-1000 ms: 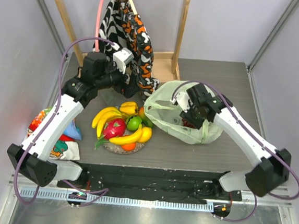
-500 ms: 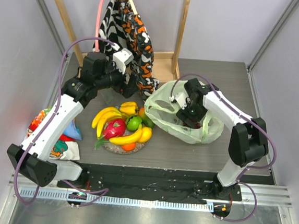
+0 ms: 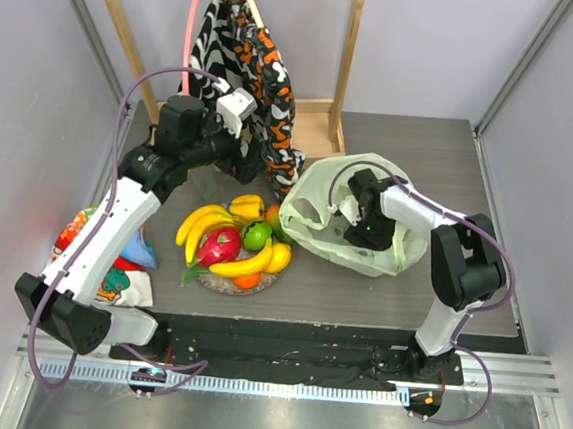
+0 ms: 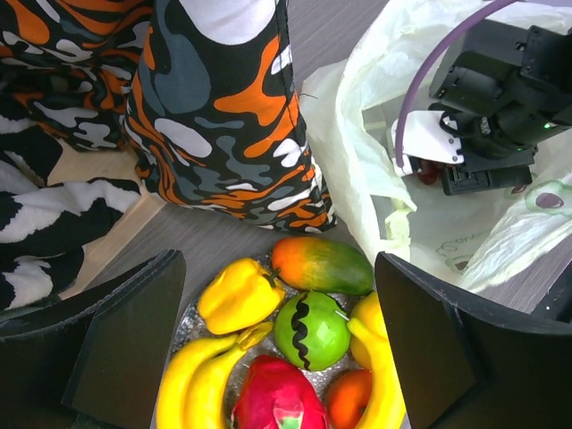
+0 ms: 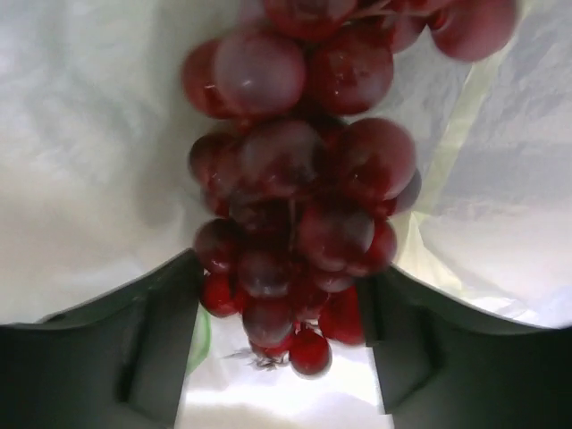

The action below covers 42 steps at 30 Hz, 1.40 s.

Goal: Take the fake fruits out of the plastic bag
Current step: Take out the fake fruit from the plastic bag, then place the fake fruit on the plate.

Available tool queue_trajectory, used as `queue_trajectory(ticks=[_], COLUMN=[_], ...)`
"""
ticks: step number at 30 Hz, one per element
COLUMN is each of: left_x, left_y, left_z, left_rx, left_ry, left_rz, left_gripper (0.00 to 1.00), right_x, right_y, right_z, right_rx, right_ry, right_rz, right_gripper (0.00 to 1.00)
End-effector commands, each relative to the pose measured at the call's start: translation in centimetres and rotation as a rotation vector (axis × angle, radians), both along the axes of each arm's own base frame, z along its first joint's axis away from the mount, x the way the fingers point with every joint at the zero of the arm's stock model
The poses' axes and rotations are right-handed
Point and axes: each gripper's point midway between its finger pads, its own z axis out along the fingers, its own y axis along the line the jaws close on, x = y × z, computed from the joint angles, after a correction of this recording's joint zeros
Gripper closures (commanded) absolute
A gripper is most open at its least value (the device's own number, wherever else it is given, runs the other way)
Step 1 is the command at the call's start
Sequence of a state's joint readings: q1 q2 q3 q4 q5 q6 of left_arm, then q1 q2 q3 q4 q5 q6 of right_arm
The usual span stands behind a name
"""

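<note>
Currently my right gripper (image 5: pixel 281 266) sits deep inside the plastic bag (image 3: pixel 313 202), its fingers spread wide on either side of the dark red grapes (image 5: pixel 295 179). Pale bag walls crowd close around it. My left gripper (image 4: pixel 279 262) hovers wide open above the mango (image 4: pixel 322 265), green watermelon (image 4: pixel 310 329) and bananas (image 4: pixel 192 384) heaped on a plate (image 3: pixel 222 286). The patterned cloth (image 4: pixel 223 116) hangs just behind them.

Glossy plastic grapes (image 5: pixel 295 206) in crinkly transl. plastic bag (image 3: pixel 313 202); matt printed cloth (image 4: pixel 223 134); matt wood-grain table (image 3: pixel 413 145).

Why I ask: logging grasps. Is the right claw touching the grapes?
Cannot tell. Right wrist view: grapes sit between the right claw fingers; blur hides any contact.
</note>
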<state>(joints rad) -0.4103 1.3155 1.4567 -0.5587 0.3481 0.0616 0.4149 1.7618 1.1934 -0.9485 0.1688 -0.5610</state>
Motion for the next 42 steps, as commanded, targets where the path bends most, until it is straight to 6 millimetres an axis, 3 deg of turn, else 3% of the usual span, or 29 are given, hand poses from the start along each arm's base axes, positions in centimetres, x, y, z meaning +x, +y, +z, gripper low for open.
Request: queue_trajectory(ticks=[1, 3, 5, 6, 8, 9, 13, 16, 19, 22, 23, 24, 25, 26, 29, 31, 32, 33, 35, 36, 37, 38, 42], left_x=[0.3, 0.3, 0.2, 0.2, 0.4, 0.5, 0.4, 0.2, 0.1, 0.1, 0.1, 0.3, 0.3, 0.4, 0.5, 0.3, 0.3, 0.3, 0.5, 0.6, 0.4, 0.9, 0.3], left_y=[0.0, 0.0, 0.0, 0.0, 0.2, 0.2, -0.3, -1.1, -1.5, -1.8, -1.8, -1.5, -1.4, -1.2, -0.2, 0.6, 1.2, 1.6, 3.5, 4.2, 5.1, 6.8, 10.5], left_z=[1.9, 1.8, 1.9, 1.9, 1.8, 1.8, 1.9, 1.6, 1.6, 1.7, 1.7, 1.7, 1.9, 2.0, 2.1, 2.4, 2.5, 2.5, 3.3, 3.7, 4.4, 4.8, 7.0], left_rx=[-0.01, -0.008, -0.007, -0.005, 0.003, 0.004, -0.012, -0.032, -0.039, -0.032, -0.03, -0.019, -0.013, -0.004, 0.032, 0.04, 0.042, 0.045, 0.04, 0.037, 0.017, 0.017, -0.021], left_ry=[-0.055, -0.056, -0.059, -0.061, -0.067, -0.071, -0.065, -0.042, -0.033, -0.04, -0.041, -0.048, -0.053, -0.062, -0.089, -0.104, -0.11, -0.112, -0.129, -0.136, -0.148, -0.16, -0.218], left_rz=[0.0, -0.001, -0.001, -0.004, 0.002, 0.004, -0.018, -0.049, -0.064, -0.072, -0.071, -0.059, -0.053, -0.042, -0.012, 0.016, 0.032, 0.047, 0.127, 0.16, 0.203, 0.276, 0.401], left_gripper=[0.08, 0.08, 0.08, 0.08, 0.08, 0.08, 0.08, 0.08, 0.08, 0.08, 0.08, 0.08, 0.08, 0.08, 0.08, 0.08, 0.07, 0.07, 0.08, 0.07, 0.07, 0.07, 0.05], right_x=[2.0, 1.9, 1.3, 1.3, 0.5, 0.9, 0.2, -0.9, -1.6, -1.2, -0.7, -0.5, -0.3, 0.3, 0.6, -0.3, -0.8, -0.8, -2.9, -3.3, -4.9, -5.5, -6.9], right_y=[0.0, 0.5, 0.7, 1.0, 1.9, 2.4, 4.0, 4.8, 5.3, 6.0, 6.5, 6.9, 7.4, 7.9, 9.7, 11.2, 12.4, 13.7, 17.0, 18.4, 20.5, 21.5, 25.9], right_z=[0.4, 1.6, 2.6, 4.2, 5.9, 8.4, 13.6, 16.2, 17.4, 19.2, 21.1, 22.3, 23.4, 26.1, 30.0, 31.2, 33.4, 33.3, 34.5, 34.0, 33.8, 33.4, 30.8], right_rx=[-0.013, 0.023, 0.054, 0.087, 0.153, 0.204, 0.35, 0.433, 0.489, 0.542, 0.574, 0.596, 0.629, 0.669, 0.753, 0.784, 0.831, 0.839, 0.88, 0.884, 0.902, 0.905, 0.916], right_ry=[-0.084, -0.093, -0.089, -0.124, -0.122, -0.187, -0.284, -0.325, -0.353, -0.402, -0.445, -0.468, -0.484, -0.534, -0.556, -0.517, -0.535, -0.504, -0.477, -0.443, -0.404, -0.38, -0.263], right_rz=[-0.013, -0.002, 0.004, 0.007, 0.019, 0.02, 0.052, 0.084, 0.1, 0.099, 0.1, 0.102, 0.106, 0.108, 0.144, 0.192, 0.237, 0.255, 0.359, 0.379, 0.441, 0.464, 0.53], right_gripper=[0.41, 0.57, 0.65, 0.66, 0.69, 0.69, 0.7, 0.71, 0.72, 0.73, 0.73, 0.8, 0.8, 0.8, 0.8, 0.78, 0.78, 0.78, 0.77, 0.75, 0.75, 0.74, 0.73])
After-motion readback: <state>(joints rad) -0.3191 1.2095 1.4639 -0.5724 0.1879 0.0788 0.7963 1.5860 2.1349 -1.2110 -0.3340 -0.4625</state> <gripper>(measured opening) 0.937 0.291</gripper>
